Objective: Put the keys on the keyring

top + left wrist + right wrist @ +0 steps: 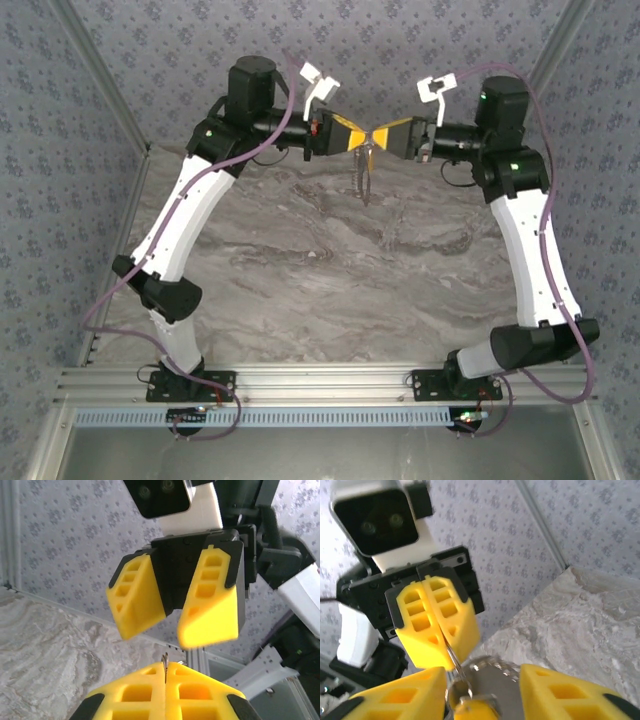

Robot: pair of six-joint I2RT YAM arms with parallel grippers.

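Above the surface's far edge, the left tool is pinched tight on the keyring. The right tool gapes wide around the key; threading seems unfinished

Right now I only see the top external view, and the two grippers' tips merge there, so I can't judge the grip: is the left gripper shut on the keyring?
Observer: Yes. The right wrist view shows the left gripper shut, a thin wire of the keyring pinched in its seam.
Operator: And the right one?
Observer: The left wrist view shows the right gripper open, a clear gap between its fingers.
Operator: Where is the key?
Observer: In the right wrist view the key, with its yellow-orange head, sits low between the right gripper's spread fingers; whether it touches them I cannot tell.
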